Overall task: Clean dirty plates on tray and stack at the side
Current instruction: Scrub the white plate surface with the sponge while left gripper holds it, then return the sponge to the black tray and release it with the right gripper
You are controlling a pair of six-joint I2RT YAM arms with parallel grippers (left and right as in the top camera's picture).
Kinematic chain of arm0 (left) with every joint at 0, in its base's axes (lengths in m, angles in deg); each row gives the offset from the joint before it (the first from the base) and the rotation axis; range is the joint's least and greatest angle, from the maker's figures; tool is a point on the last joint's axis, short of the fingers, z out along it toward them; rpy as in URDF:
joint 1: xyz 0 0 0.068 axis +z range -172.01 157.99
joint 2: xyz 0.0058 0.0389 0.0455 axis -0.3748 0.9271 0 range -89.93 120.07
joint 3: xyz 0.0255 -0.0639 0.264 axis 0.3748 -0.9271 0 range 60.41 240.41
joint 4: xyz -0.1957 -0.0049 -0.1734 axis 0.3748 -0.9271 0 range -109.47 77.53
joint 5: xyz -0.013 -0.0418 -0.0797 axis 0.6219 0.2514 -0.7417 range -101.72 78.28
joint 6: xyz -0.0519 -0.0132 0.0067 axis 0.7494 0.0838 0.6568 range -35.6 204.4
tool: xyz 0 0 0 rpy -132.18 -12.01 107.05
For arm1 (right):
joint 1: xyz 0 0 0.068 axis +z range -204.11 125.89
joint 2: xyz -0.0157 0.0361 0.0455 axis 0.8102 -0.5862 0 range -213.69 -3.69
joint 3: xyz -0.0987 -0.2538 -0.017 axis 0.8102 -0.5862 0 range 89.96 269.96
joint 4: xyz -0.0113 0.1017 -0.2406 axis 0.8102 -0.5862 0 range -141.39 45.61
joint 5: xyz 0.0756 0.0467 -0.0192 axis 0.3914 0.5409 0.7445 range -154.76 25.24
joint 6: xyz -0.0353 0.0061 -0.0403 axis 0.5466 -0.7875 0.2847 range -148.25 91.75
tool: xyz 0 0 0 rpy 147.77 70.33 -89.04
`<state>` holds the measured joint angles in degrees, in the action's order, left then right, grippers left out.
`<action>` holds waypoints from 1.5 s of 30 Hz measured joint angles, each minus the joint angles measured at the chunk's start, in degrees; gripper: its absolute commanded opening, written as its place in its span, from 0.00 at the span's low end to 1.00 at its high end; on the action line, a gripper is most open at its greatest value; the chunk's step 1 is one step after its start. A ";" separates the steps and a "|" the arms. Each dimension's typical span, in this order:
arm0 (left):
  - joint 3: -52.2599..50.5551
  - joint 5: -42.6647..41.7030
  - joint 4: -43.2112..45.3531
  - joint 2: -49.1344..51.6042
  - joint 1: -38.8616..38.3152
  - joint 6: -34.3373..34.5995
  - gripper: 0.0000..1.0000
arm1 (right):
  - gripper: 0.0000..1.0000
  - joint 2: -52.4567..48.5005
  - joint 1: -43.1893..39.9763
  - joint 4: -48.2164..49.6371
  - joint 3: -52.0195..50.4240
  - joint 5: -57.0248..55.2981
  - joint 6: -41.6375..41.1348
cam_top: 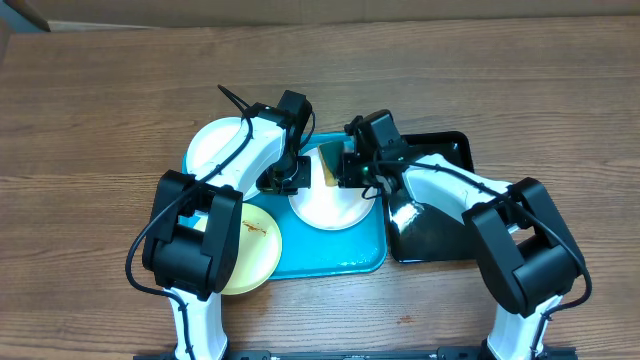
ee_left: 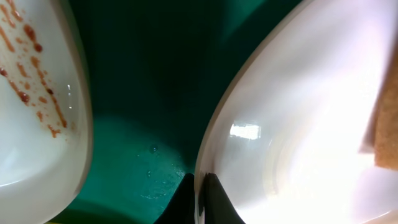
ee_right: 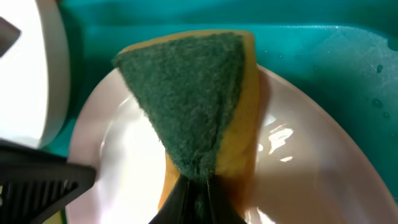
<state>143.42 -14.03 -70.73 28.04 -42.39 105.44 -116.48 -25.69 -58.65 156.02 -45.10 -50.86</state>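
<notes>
Pinching the left rim of the middle white plate (cam_top: pixel 335 212), your left gripper (cam_top: pixel 289 180) had its fingers (ee_left: pixel 217 202) clamped together on that edge. The plate's pale bowl spread away to the right of them in the wrist view. Your right gripper (cam_top: pixel 347 170) was closed hard on a sponge (ee_right: pixel 199 99), yellow with a green scouring face. Its fingertips squeezed one end while the rest stood over the plate; whether sponge met plate could not be told.

The plate sat on the turquoise tray (cam_top: pixel 330 262), right of its middle and between your two grippers, with the left fingers at its left edge and the right fingers above its far part. You had a second white plate (cam_top: pixel 215 148) at the tray's far-left corner, apart from the left fingers with bare tray floor between, streaked with brown-orange smears. A pale yellow plate (cam_top: pixel 255 250) with a small smear lay at the near left, reaching past the tray's near edge and partly under your left arm. A glossy black tray (cam_top: pixel 440 225) lay just right of the turquoise one on the wooden table (cam_top: pixel 90 120).
</notes>
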 measured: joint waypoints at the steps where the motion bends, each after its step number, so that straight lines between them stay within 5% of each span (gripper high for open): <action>1: 0.00 -0.02 0.00 0.00 0.00 -0.02 0.04 | 0.04 0.63 -0.26 -0.87 0.09 0.35 0.17; 13: 0.00 -0.15 -0.66 0.00 -0.15 -0.22 0.04 | 0.04 24.96 -6.82 -22.10 3.34 -0.35 2.97; 19: 0.00 -0.22 -0.70 0.00 -0.15 -0.22 0.04 | 0.04 26.73 -9.75 -39.71 3.06 -7.74 3.76; 24: 0.00 -0.24 -0.70 0.00 -0.15 -0.22 0.04 | 0.04 26.47 -10.38 -43.12 -1.53 -14.05 4.22; 30: -0.02 -0.11 -0.83 0.04 -0.17 -0.50 0.15 | 0.04 26.38 -10.40 -38.93 -8.48 -20.65 3.04; 34: -0.04 0.07 -1.11 0.09 -0.22 -0.74 0.38 | 0.04 26.36 -10.40 -34.91 -11.65 -23.15 2.32; 35: -0.04 0.07 -1.51 0.09 -0.26 -1.09 0.44 | 0.07 26.38 -10.40 -34.34 -12.31 -23.52 2.21; 37: -0.04 0.24 -2.08 0.11 -0.26 -1.38 0.50 | 0.27 26.36 -10.40 -33.33 -13.42 -24.04 1.86; 41: -0.04 0.26 -3.02 0.13 -0.26 -1.55 0.37 | 0.43 26.36 -10.38 -32.74 -14.97 -25.31 1.68; 45: -0.04 0.44 -3.39 0.13 -0.28 -1.66 0.20 | 0.47 26.36 -10.45 -31.06 -15.10 -27.61 1.64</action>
<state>143.37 -13.59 -74.12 28.17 -42.68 103.77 -90.12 -36.13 -89.71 140.92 -72.70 -49.22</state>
